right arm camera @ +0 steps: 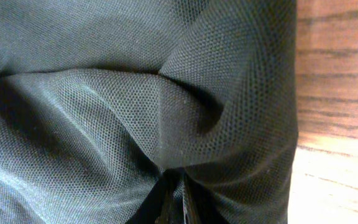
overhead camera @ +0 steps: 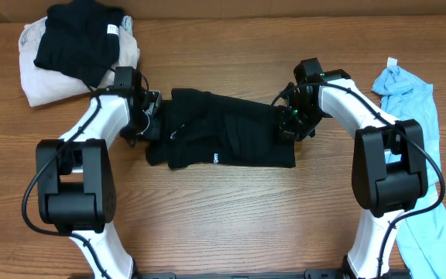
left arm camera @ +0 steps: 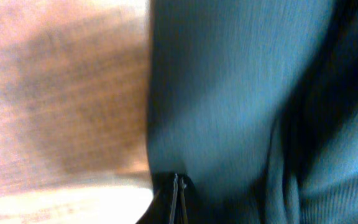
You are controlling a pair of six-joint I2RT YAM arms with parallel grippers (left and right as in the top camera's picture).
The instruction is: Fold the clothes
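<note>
Since a fold likely needs both ends held, the left gripper (overhead camera: 152,110) is closed but empty at the left end of the black shirt (overhead camera: 223,139) lying mid-frame, while the right gripper (overhead camera: 288,122) clamps fabric at its right edge.

A robot lab: two arms (overhead camera: 99,124) mounted at a wooden table (overhead camera: 231,221).

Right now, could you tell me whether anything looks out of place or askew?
The light blue garment lies sprawled unfolded along the right edge of the table. The black shirt is rumpled mid-fold, pinched by the right gripper.
</note>
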